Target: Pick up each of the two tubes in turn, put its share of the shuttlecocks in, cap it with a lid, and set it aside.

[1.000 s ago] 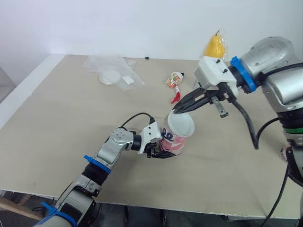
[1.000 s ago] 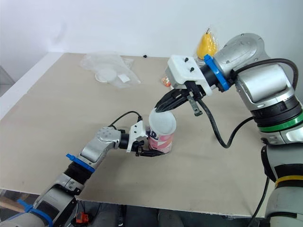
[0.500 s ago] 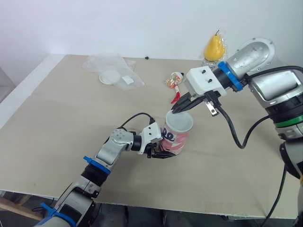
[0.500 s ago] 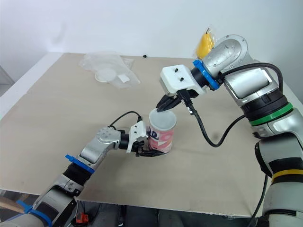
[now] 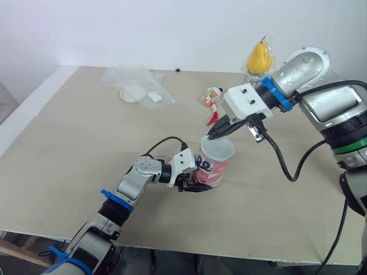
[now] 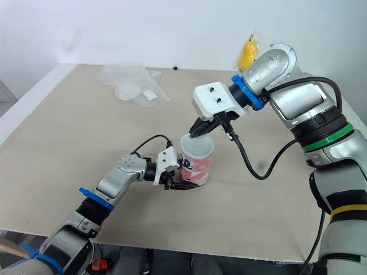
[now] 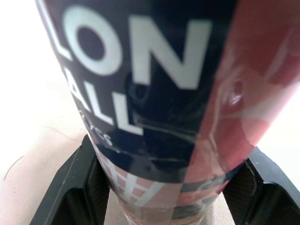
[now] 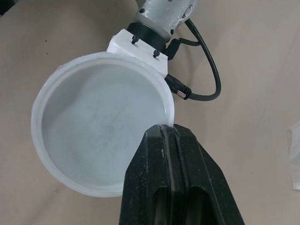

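A short pink, white and navy tube (image 5: 212, 168) stands upright on the table (image 5: 74, 143). My left gripper (image 5: 195, 184) is shut on its base, with one black finger (image 7: 70, 187) on each side of the tube wall (image 7: 154, 108). A white lid (image 5: 218, 148) lies over the tube's mouth. My right gripper (image 5: 213, 136) reaches in from the far right side. It is shut on the lid's rim, and its two fingers (image 8: 161, 154) are pressed together at the edge of the lid (image 8: 98, 140).
A clear plastic bag (image 5: 137, 83) holding another white lid (image 5: 133, 93) lies at the back left. A red and white packet (image 5: 211, 98) and a bagged yellow pear-shaped object (image 5: 259, 56) sit at the back right. The table's front edge runs just below my left arm.
The right gripper has brought the lid down from a tilt above the tube to lie over its mouth. The left gripper and tube have stayed put.
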Controlling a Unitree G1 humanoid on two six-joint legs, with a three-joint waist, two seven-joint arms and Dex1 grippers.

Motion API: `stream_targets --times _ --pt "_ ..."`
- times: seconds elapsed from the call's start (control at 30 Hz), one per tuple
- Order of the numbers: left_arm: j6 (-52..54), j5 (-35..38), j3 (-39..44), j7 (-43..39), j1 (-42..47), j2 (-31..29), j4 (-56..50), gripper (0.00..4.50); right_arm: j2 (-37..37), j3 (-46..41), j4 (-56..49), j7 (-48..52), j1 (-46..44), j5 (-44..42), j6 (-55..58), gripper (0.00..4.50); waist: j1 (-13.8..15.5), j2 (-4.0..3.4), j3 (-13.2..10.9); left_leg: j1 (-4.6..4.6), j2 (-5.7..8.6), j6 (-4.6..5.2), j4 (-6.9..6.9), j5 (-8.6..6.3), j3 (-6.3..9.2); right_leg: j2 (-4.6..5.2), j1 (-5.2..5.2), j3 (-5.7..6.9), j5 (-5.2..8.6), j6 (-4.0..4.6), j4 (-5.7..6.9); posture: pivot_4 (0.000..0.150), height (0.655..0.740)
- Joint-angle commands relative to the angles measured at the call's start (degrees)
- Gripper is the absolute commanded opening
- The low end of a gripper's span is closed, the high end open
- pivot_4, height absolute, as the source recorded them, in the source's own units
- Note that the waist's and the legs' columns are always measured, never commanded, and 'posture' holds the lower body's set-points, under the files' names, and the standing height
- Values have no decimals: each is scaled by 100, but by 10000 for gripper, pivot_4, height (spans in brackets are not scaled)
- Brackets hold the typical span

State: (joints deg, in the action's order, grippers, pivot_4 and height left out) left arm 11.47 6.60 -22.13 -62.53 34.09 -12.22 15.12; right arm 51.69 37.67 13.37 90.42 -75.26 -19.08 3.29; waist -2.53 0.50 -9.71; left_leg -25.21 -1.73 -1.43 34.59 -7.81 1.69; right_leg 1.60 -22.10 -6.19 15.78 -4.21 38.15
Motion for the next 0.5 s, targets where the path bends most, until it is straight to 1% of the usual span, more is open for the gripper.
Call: stream_targets --times 0.03,0.07,0.1,0.2,0.23,0.27,0.37,0.5 --pt "161 -177 -166 7 -126 -96 175 28151 111 34 -23 208 -119 -27 -6 382 0 0 0 0 0 0 0 0 0 0 0 0 0 -1 0 1500 7400" --pt "162 -176 -163 7 -121 -99 181 28151 123 49 -29 208 -122 -41 65 382 0 0 0 0 0 0 0 0 0 0 0 0 0 0 0 1500 7400" --pt "162 -176 -162 6 -118 -102 183 28151 144 68 -36 208 -121 -60 114 3356 0 0 0 0 0 0 0 0 0 0 0 0 0 0 0 1500 7400" --pt "174 -165 -157 3 -107 -100 183 28151 127 -5 14 208 -84 -24 54 13877 -3 0 0 0 0 0 0 0 0 0 0 0 1 3 0 1500 7400" --pt "177 -163 -156 2 -107 -100 180 28151 127 -20 15 208 -76 -31 49 19412 -4 0 0 2 0 0 0 0 -1 0 1 -1 1 3 0 1500 7400" --pt "178 -161 -156 1 -108 -102 177 28151 118 -82 7 208 -52 -87 119 22159 -4 0 0 2 -1 0 0 0 -1 0 1 -1 2 3 0 1500 7400" --pt "186 -158 -153 -1 -117 -112 163 28151 108 -284 -31 208 25 -245 357 22159 -5 0 0 2 -2 0 -1 0 -1 -1 0 0 2 3 0 1500 7400" --pt "215 -163 -148 14 -139 -136 122 28151 11 -1000 -58 169 192 -600 1060 22159 -4 1 -1 0 -2 0 -1 0 0 0 0 0 1 4 0 1500 7400"
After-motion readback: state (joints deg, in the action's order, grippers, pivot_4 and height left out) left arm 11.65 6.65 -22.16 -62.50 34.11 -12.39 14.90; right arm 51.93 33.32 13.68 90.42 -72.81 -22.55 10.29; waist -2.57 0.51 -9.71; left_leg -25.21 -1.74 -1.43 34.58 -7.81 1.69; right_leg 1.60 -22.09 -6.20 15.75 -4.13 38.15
